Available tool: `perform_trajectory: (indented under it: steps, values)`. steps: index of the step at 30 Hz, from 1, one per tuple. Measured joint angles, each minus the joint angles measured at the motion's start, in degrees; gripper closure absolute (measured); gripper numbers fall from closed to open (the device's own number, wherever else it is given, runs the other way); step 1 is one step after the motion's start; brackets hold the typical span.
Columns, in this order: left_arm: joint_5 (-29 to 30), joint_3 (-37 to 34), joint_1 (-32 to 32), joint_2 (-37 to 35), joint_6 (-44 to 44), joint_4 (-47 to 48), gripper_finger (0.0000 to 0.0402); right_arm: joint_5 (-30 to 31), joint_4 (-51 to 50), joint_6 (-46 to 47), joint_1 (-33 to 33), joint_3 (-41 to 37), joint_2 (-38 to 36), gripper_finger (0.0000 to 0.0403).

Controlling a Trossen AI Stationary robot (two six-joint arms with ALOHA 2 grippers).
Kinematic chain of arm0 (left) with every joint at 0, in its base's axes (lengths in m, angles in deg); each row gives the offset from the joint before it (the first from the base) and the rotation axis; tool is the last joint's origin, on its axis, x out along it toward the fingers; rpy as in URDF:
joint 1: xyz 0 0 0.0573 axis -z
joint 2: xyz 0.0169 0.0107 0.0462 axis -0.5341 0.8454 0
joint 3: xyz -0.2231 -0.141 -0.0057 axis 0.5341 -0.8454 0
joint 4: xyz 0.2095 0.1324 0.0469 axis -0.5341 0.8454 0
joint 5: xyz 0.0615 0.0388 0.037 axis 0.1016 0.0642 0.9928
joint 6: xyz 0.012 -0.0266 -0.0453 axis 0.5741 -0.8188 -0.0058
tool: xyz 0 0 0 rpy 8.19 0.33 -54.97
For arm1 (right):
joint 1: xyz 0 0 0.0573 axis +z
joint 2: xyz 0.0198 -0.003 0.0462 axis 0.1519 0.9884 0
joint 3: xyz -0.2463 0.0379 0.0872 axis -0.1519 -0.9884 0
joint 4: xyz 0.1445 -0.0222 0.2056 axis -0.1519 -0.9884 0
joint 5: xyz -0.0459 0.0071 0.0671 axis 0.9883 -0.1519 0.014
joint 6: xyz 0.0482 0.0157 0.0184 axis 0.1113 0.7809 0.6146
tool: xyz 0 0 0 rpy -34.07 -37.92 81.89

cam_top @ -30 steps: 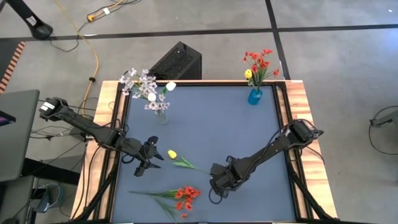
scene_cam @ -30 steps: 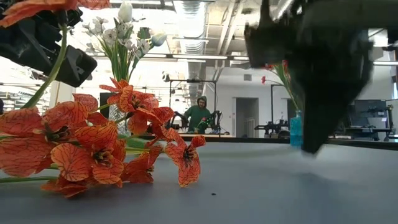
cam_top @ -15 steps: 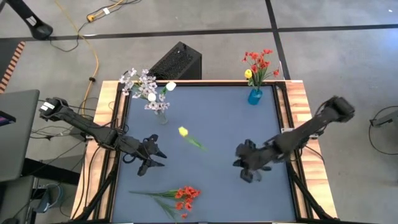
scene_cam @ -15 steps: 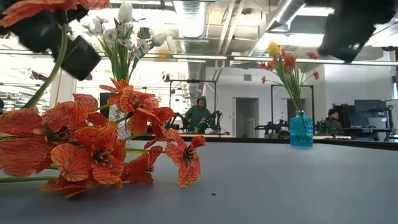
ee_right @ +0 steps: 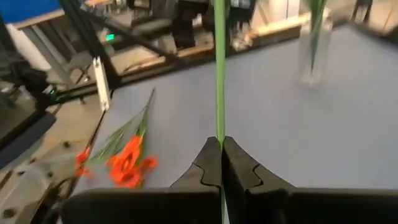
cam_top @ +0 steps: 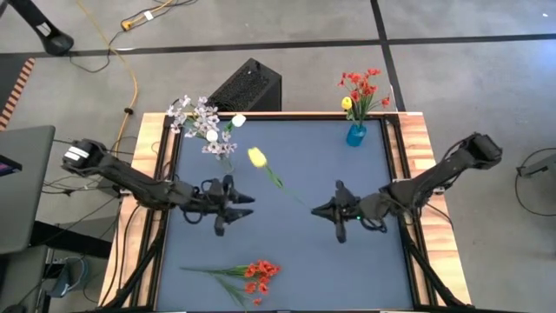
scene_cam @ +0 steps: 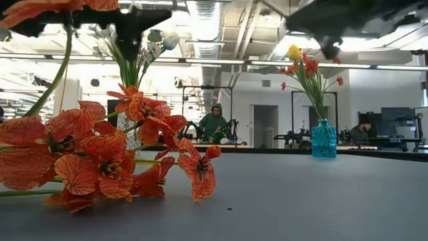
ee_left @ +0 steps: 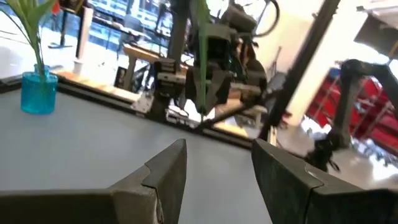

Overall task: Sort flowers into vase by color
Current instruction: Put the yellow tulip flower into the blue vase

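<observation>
Blue tabletop [cam_top: 287, 252]; yellow tulip [cam_top: 257, 157] diagonally toward clear vase [cam_top: 225, 161].

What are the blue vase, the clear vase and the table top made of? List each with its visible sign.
Blue vase: likely glass, glossy and translucent, with a faceted surface pattern.
Clear vase: glass or clear plastic; the table shows through its wall.
Table top: a matte blue-grey sheet, perhaps a mat or laminate, with no glare, set in a black frame.

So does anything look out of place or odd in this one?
One thing: the blue vase at the table's far right corner mixes colors, a yellow bloom sitting among red flowers. Meanwhile the right gripper holds a yellow tulip by its stem; the left gripper is open.
</observation>
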Motion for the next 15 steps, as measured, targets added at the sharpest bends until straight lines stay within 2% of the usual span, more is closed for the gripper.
perform_trajectory:
  steps: [4,9,13,15]
  values:
    - [-2.57,4.98,-1.71,7.0,-0.36,-2.36,0.0233,-1.8,9.75,-5.43,-2.91,0.0,4.64,0.0382]
    - [-6.39,12.27,-2.63,13.74,3.84,-2.58,0.0233,-8.31,17.03,-6.13,-5.93,0.04,9.4,0.0382]
    - [-10.47,14.23,-4.57,14.63,5.48,-2.36,0.0233,-9.28,20.4,-6.17,-6.31,0.04,12.27,0.0382]
    - [-9.86,14.35,-5.17,14.6,5.38,-2.31,0.0233,-9.43,22.38,-6.79,-6.28,0.05,13.74,0.0382]
